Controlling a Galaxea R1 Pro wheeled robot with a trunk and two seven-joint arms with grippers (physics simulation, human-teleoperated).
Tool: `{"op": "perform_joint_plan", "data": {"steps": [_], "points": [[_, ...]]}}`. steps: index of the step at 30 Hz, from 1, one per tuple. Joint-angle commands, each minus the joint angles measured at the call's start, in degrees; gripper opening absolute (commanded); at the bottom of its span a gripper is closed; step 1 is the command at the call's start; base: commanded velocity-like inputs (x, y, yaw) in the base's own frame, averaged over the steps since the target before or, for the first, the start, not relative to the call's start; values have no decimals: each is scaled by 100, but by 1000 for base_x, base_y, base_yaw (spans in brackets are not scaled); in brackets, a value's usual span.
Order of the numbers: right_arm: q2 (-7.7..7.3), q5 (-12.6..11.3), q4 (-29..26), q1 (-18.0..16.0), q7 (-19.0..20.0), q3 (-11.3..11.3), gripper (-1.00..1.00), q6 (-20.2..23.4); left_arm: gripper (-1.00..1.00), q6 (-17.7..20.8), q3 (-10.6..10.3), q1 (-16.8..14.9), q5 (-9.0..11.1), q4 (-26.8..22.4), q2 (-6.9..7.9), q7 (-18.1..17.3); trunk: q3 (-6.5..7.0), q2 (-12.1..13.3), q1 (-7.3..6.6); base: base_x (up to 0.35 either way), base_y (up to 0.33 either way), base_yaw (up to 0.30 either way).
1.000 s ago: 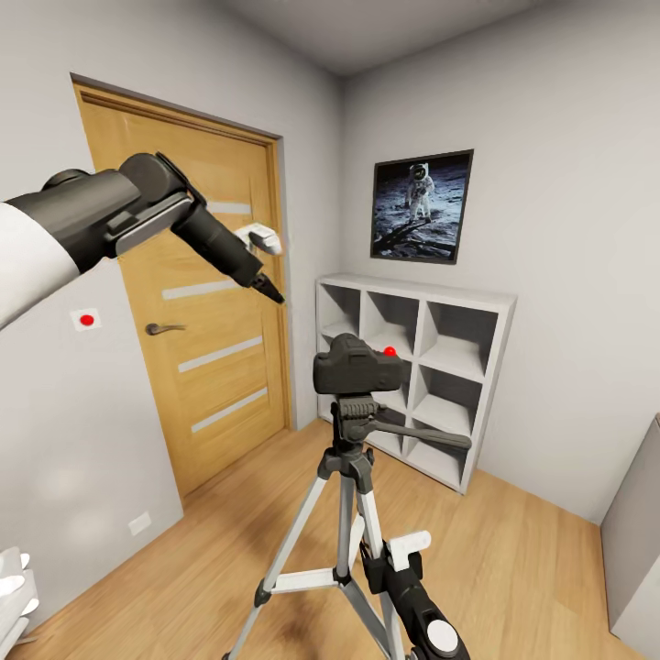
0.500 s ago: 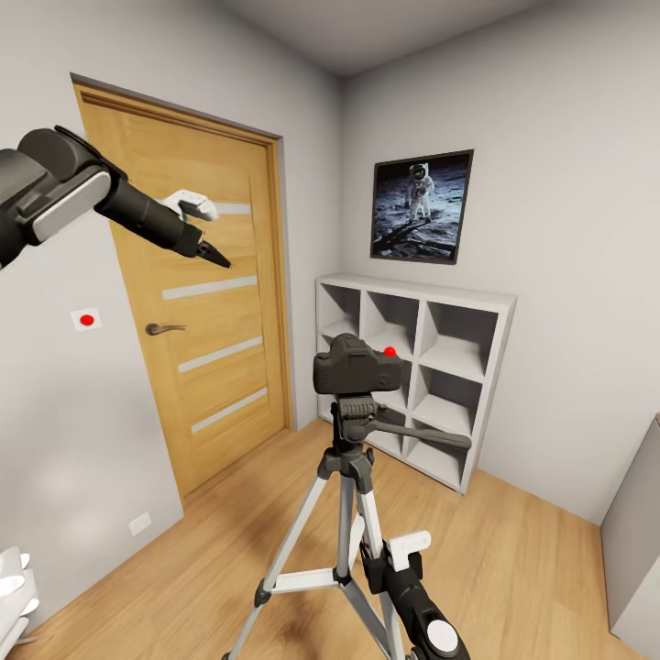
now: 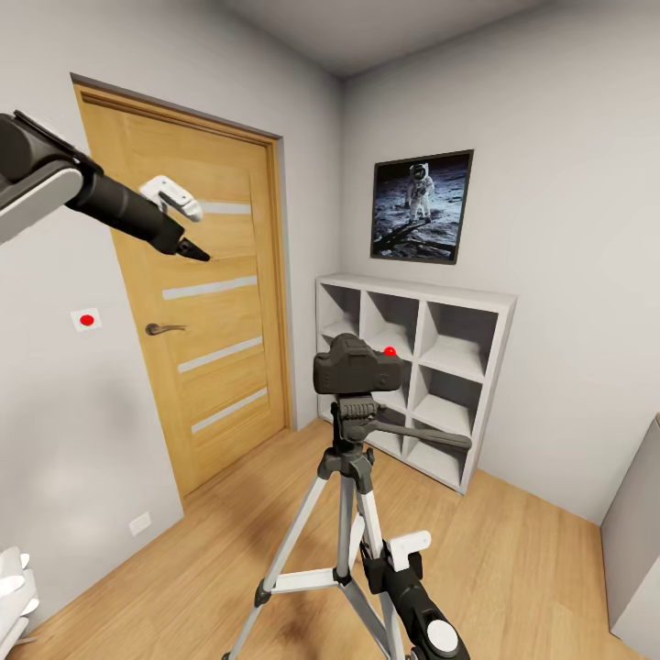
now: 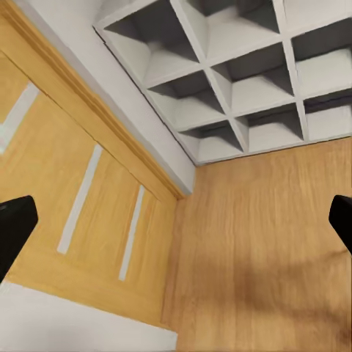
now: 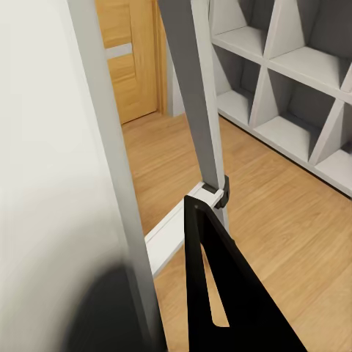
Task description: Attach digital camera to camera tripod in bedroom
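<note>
Pale grey bedroom walls (image 3: 550,110) meet at a corner behind the tripod (image 3: 346,513), which stands on the plank floor (image 3: 513,568) with the camera (image 3: 356,365) seated on its head, red button up. Beyond the tripod are white cube shelves (image 3: 417,367), with an oak door (image 3: 206,312) to their side. High above the tripod, before the door, the left gripper (image 3: 183,225) is spread wide and empty. The right gripper (image 5: 220,293), low beside a tripod leg, has its fingers closed around it.

Black digital camera (image 3: 357,364), red button; silver-legged camera tripod (image 3: 346,513).
</note>
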Motion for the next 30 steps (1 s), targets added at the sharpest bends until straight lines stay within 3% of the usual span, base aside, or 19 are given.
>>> {"op": "perform_joint_plan", "data": {"steps": [1, 6, 14, 18, 20, 22, 23, 24, 25, 27, 28, 29, 30], "points": [[2, 35, 2, -1, -1, -7, -100, -15, 100, 9, -17, 6, -18, -141, 51, 8, -4, -2, 3, 0, 0, 0], [2, 35, 2, -1, 0, -7, -100, -15, 100, 40, -21, 315, 13, -866, 303, 109, -4, -2, 3, 0, 0, 0], [2, 35, 2, -1, -2, -7, -100, -15, 100, 49, -21, 609, 79, -1175, 594, 133, -4, -2, 3, 0, 0, 0], [2, 36, 2, -1, -3, -7, -100, -15, 100, 44, -25, 643, 288, -1252, 782, 208, -4, -2, 3, 0, 0, 0], [2, 40, 2, -1, -3, -7, -100, -15, 100, 41, -34, 656, 483, -1296, 891, 445, -4, -2, 3, 0, 0, 0], [2, 42, 1, -1, -1, -7, -100, -15, 100, 32, -88, 694, 802, -1390, 1025, 866, -4, -2, 3, 0, 0, 0], [2, 42, 1, -1, 0, -7, -100, -15, 100, 16, -177, 728, 1116, -1469, 1119, 1225, -4, -2, 3, 0, 0, 0], [2, 43, 1, -1, 1, -7, -100, -15, 100, 0, -240, 744, 1301, -1511, 1165, 1418, -4, -2, 3, 0, 0, 0], [2, 43, 2, -1, 0, -7, -100, -15, 100, -73, -408, 766, 1723, -1595, 1257, 1827, -4, -2, 3, 0, 0, 0], [-1, 43, 2, -1, -1, -7, -100, -15, 100, -238, -629, 780, 2199, -1671, 1343, 2260, -4, -2, 3, 0, 0, 0], [-1, 43, 2, -1, 0, -7, -100, -15, 100, -517, -896, 790, 2695, -1738, 1431, 2718, -4, -2, 3, 0, 0, 0], [-1, 43, 2, -1, -1, -7, -100, -15, 100, -700, -1046, 793, 2940, -1768, 1474, 2950, -4, -2, 3, 0, 0, 0], [-3, 43, 2, -1, -1, -7, -100, -15, 100, -1126, -1388, 797, 3416, -1827, 1555, 3412, -4, -2, 3, 0, 0, 0]]}}
